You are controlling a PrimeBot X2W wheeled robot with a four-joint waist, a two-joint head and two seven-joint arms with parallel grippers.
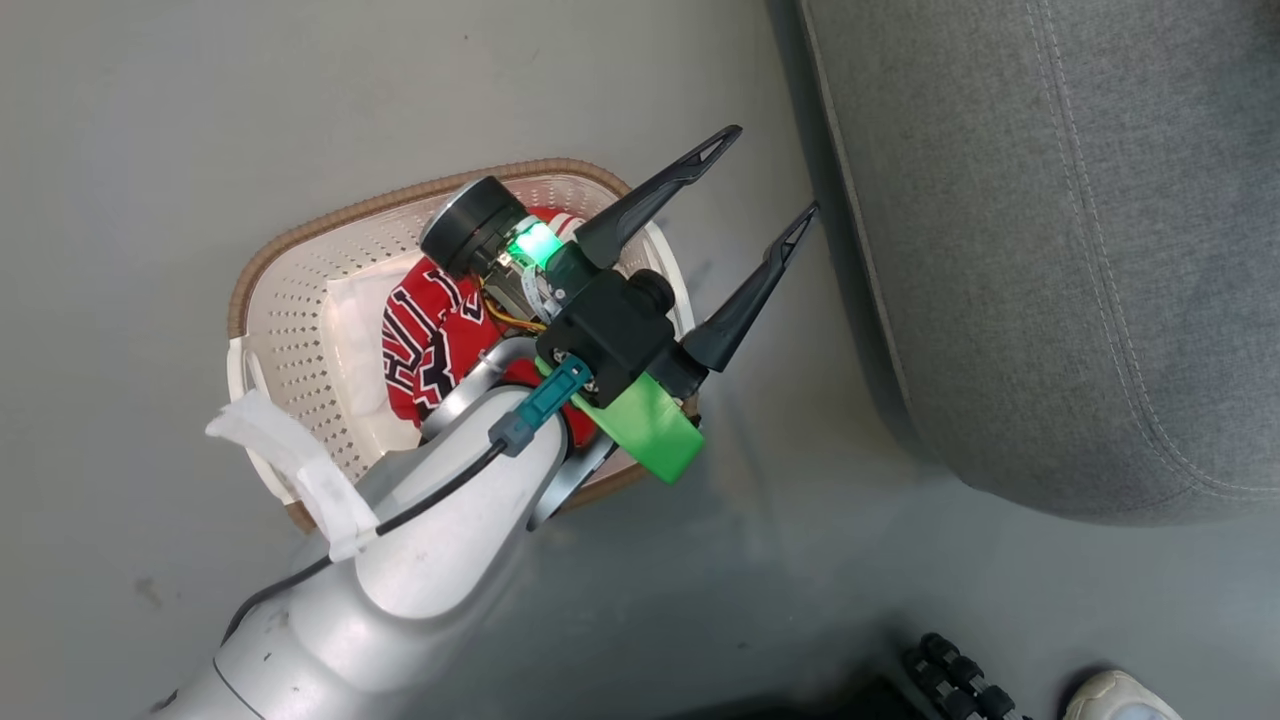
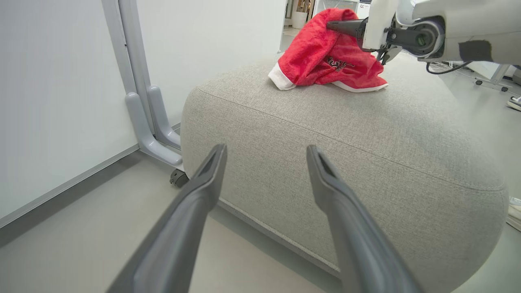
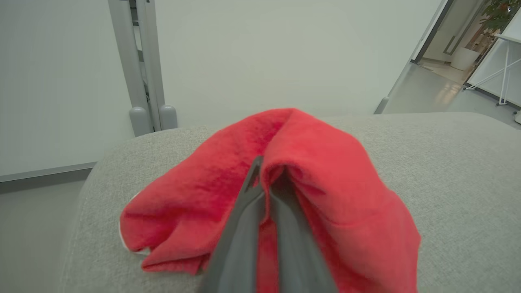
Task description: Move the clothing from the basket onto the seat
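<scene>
My left end effector (image 1: 773, 170) hangs released over the basket (image 1: 300, 300) rim, forearm (image 1: 430, 540) hiding part of the jersey (image 1: 425, 335); right end effector (image 3: 263, 175) clenched on shorts (image 3: 325, 171) atop the seat (image 2: 346, 142).

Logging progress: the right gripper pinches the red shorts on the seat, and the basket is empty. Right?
Not quite: the basket is not empty. The head view shows the red jersey lying in it. The right gripper does pinch the red shorts on the seat.
</scene>
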